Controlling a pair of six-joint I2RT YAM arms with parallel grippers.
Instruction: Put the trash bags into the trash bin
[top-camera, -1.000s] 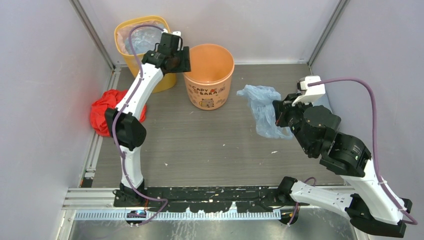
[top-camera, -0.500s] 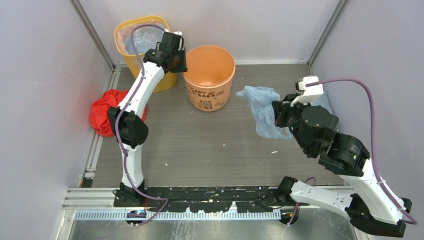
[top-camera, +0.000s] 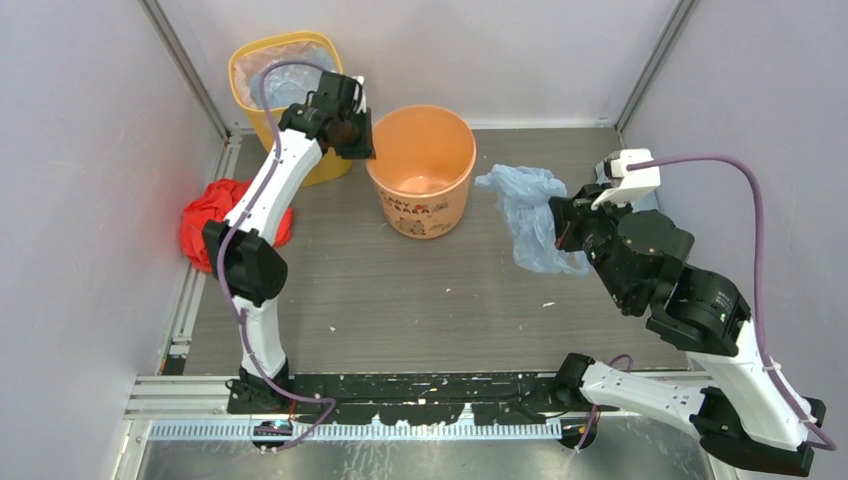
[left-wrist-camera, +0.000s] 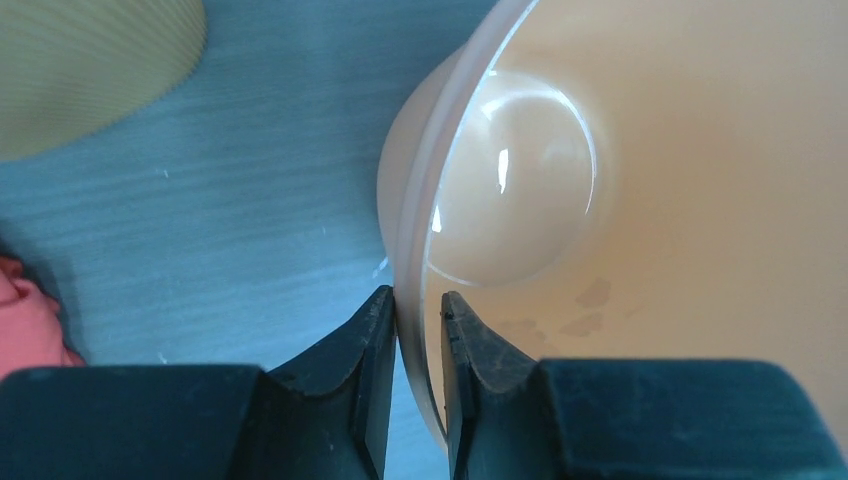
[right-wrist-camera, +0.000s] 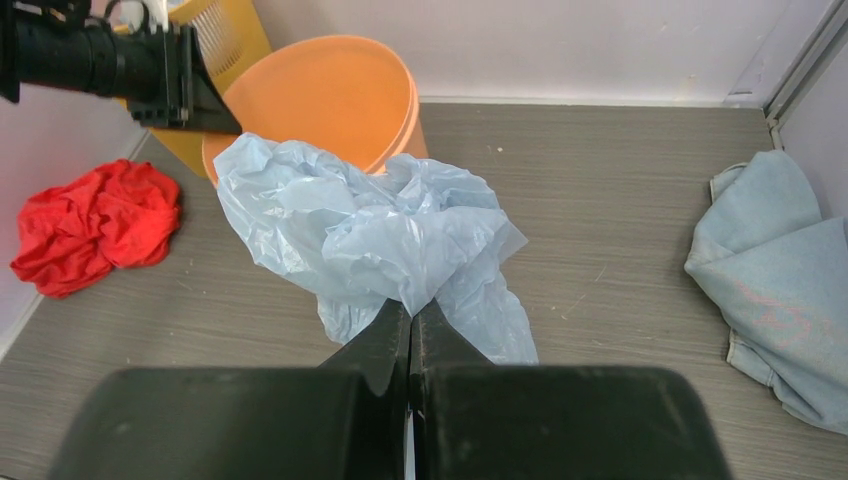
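The round orange trash bin (top-camera: 420, 170) stands at the back centre; it also shows in the right wrist view (right-wrist-camera: 330, 95). My left gripper (top-camera: 362, 140) is shut on the bin's left rim (left-wrist-camera: 415, 250), one finger outside and one inside. My right gripper (top-camera: 560, 222) is shut on a crumpled pale blue trash bag (top-camera: 525, 215) and holds it off the table right of the bin; the bag fills the middle of the right wrist view (right-wrist-camera: 370, 230). A red bag (top-camera: 215, 222) lies at the left wall, also in the right wrist view (right-wrist-camera: 95, 222).
A taller yellow bin (top-camera: 272, 95) lined with clear plastic stands at the back left, just behind my left arm. A blue-grey cloth (right-wrist-camera: 775, 270) lies by the right wall. Frame posts and walls close in the table on three sides.
My left gripper has pulled the bin's rim, tilting and shifting the orange bin slightly toward the front. My right gripper has kept hold of the blue bag and stayed where it was.
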